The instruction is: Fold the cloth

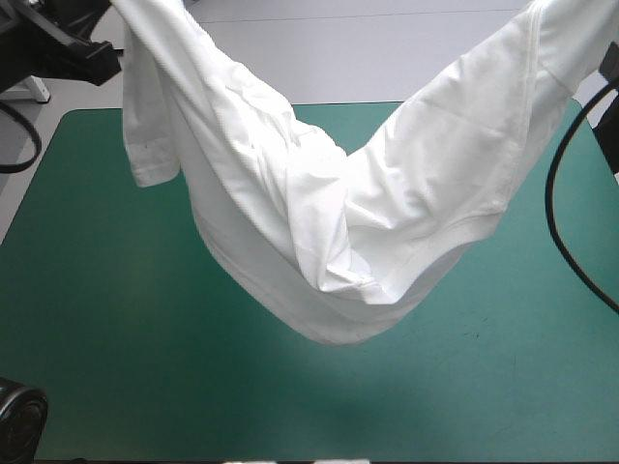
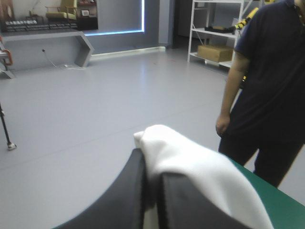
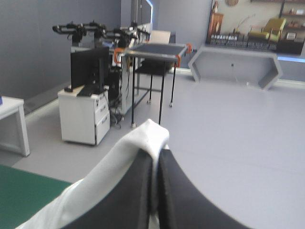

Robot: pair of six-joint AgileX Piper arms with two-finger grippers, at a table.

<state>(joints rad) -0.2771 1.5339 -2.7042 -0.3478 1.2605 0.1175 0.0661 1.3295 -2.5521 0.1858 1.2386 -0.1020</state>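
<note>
From above, the T-shirt (image 1: 387, 193) is up in the air over the table (image 1: 97, 338). It hangs like a swing. One end goes up and out of sight at the far left, the other at the far right. The middle dips low over the middle of the table. I cannot tell if the low part touches the teal-green cover. A short sleeve (image 1: 150, 159) dangles on the left side. The cover is bare all around the shirt: a wide strip along the near edge and open green at the left and right. The far edge shows in the gap between the two raised ends and at the far left and right.

From the left wrist, the left gripper (image 2: 151, 164) is held high. Its black fingers are almost together, with a fold of white cloth pinched between them. The cloth pokes out past the tips and drapes down over one finger. A corner of the table shows low down beside it.

From the right wrist, the right gripper (image 3: 155, 160) is also held high. Its fingers are almost together, pinching the shirt. The cloth falls over one finger, down toward a bit of green table.
</note>
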